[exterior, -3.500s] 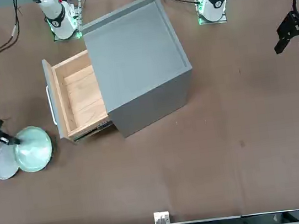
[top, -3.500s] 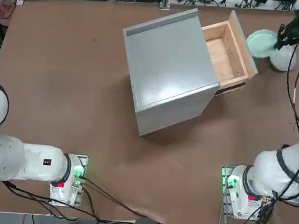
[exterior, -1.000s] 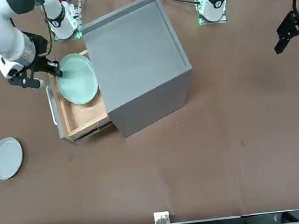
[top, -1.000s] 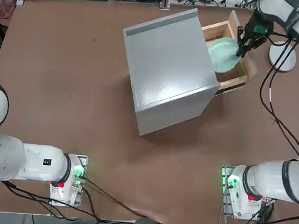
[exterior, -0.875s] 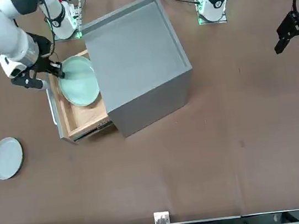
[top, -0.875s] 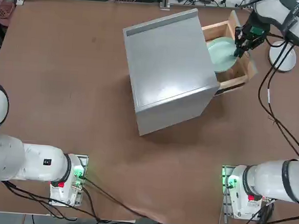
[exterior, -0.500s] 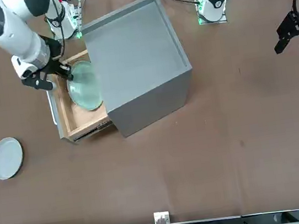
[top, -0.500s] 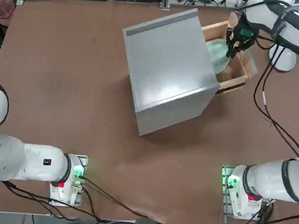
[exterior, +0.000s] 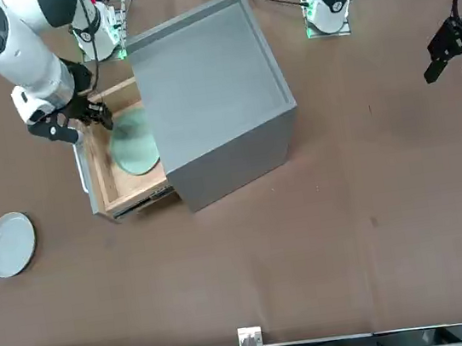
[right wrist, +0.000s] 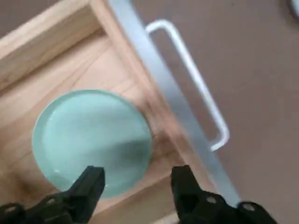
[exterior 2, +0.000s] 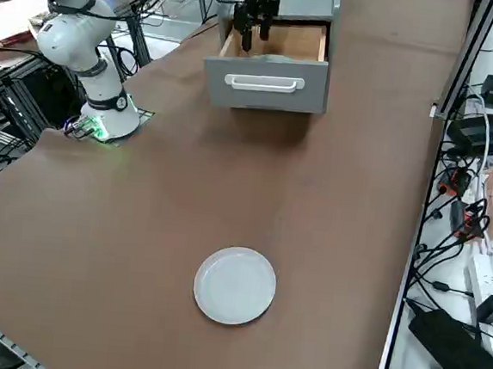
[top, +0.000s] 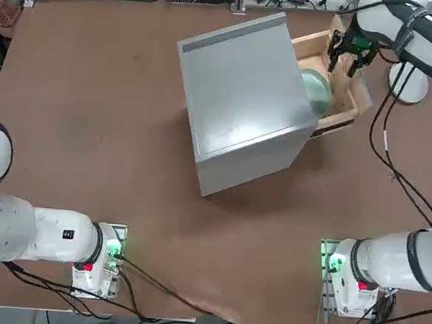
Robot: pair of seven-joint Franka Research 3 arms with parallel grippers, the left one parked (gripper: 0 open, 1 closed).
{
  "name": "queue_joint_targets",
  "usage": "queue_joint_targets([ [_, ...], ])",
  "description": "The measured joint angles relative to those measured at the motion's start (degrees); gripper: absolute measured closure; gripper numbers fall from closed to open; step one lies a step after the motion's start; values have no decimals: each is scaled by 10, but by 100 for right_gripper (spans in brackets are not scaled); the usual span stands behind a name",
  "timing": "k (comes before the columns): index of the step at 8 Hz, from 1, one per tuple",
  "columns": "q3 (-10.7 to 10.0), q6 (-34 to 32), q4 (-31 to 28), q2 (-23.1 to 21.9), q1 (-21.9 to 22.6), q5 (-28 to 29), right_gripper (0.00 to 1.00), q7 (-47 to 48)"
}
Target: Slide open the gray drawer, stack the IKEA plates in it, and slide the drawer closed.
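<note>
I have the right tool [right wrist: 138,173] above the open drawer [exterior: 134,187], its two fingers [right wrist: 88,186] spread wide with nothing between them. The drawer is pulled out of the gray cabinet [top: 243,97], its wood inside showing and its white handle [exterior 2: 264,83] on the gray front. The green plate [right wrist: 92,140] lies inside on the drawer's wooden floor; in my wrist view its whole round face shows between the walls, with one finger overlapping the edge of it in the picture. From the top view I see only part of it, since the cabinet's top hides the rest.

The white plate [exterior 2: 235,285] sits on the brown desk [exterior: 312,256], outside the drawer and well apart from the green one, beyond the side where the handle is. It lies flat, and I see nothing touching it but the desk.
</note>
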Motion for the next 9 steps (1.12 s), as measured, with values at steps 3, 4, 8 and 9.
queue_joint_targets([
  [3, -16, -70, 88, 5, -100, -45, 0, -183],
  [4, -19, -57, 94, 18, -159, -45, 1, -271],
  [8, -22, 129, 101, 148, -323, -34, 16, -374],
  [9, -22, 176, 103, 187, -349, -19, 20, -369],
])
